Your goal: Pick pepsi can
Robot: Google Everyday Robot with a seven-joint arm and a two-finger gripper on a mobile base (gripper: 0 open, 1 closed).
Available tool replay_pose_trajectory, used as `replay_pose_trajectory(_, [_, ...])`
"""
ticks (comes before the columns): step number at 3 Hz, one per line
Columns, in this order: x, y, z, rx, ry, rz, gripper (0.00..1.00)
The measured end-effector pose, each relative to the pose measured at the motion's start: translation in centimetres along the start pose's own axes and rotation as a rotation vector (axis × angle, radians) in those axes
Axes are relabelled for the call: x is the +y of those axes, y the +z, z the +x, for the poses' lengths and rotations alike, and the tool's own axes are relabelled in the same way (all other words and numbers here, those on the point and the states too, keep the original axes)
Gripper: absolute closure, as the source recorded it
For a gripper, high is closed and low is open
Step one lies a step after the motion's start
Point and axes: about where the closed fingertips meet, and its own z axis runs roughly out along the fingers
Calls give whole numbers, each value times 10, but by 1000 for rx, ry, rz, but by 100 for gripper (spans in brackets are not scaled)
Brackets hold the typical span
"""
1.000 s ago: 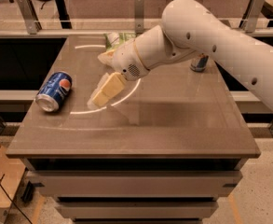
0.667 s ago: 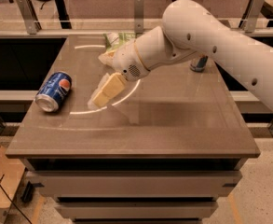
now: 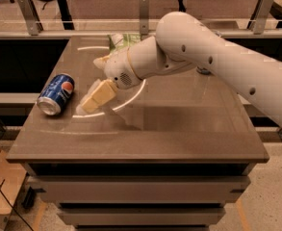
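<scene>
The pepsi can [image 3: 56, 94], blue with the round red-white-blue logo, lies on its side near the left edge of the brown table [image 3: 179, 129], its silver end facing the front left. My gripper [image 3: 96, 80] hangs just right of the can, a short gap away, at the end of the white arm [image 3: 203, 57] that reaches in from the right. It is open and empty. One pale finger [image 3: 95, 97] points down-left toward the can, and the other [image 3: 102, 61] sits farther back.
A green snack bag [image 3: 123, 40] lies at the back of the table, partly hidden by the arm. A bit of another can [image 3: 200, 71] shows behind the arm at the right. Metal railing posts stand behind the table.
The gripper has moved a little left, closer to the pepsi can. The can has not moved.
</scene>
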Motion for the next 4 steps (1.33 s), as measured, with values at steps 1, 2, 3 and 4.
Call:
replay_pose_trajectory(1, [-6,33,-8,-66,10,18,0])
replay_pose_trajectory(2, [-14,61,-15,-121,15,24,0])
replay_pose_trajectory(3, [-19,84,-20,-156,23,18,0])
replay_pose_trajectory(4, [-24,105,-21,-178,33,0,0])
